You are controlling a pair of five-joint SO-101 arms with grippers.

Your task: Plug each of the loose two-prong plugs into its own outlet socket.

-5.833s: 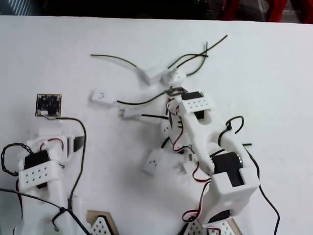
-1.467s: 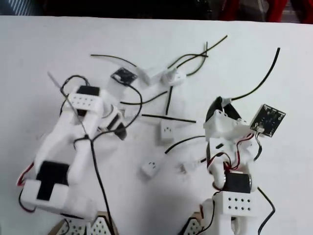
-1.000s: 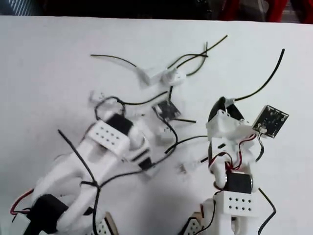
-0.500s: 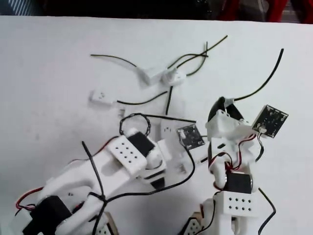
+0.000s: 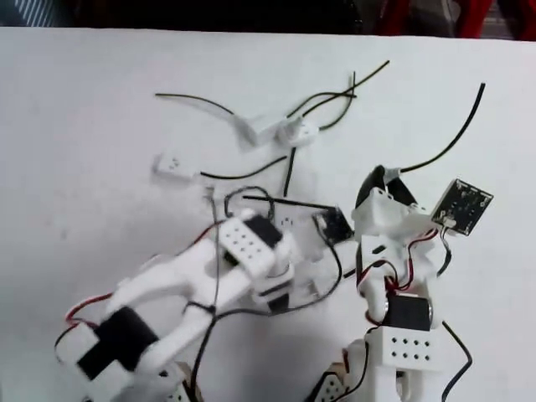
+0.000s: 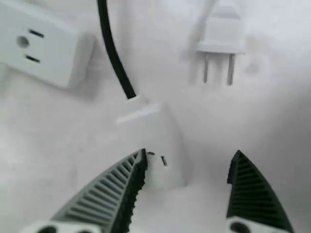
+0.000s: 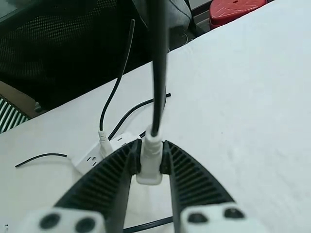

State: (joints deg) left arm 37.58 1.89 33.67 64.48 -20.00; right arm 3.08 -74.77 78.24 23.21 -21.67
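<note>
Early stage, I'd judge: most plugs are unplugged, e.g. a white two-prong plug [image 6: 218, 39] lies loose on the white bench [image 6: 272, 111]. Left gripper [image 6: 189, 160]: fingers spread wide, straddling a white outlet block w/ black cord [image 6: 150, 131], not clamped on it. Right gripper [image 7: 149, 145]: fingers clenched on a white plug w/ black cord [image 7: 148, 172], held above the bench.

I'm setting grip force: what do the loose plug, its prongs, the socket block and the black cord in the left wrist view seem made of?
Plug: matte white moulded plastic, by its rounded body. Prongs: probably metal, thin and greyish, though hard to confirm. Socket block: hard white plastic, with crisp edges and cut slots. Black cord: likely rubber or vinyl jacket; it curves smoothly.
</note>
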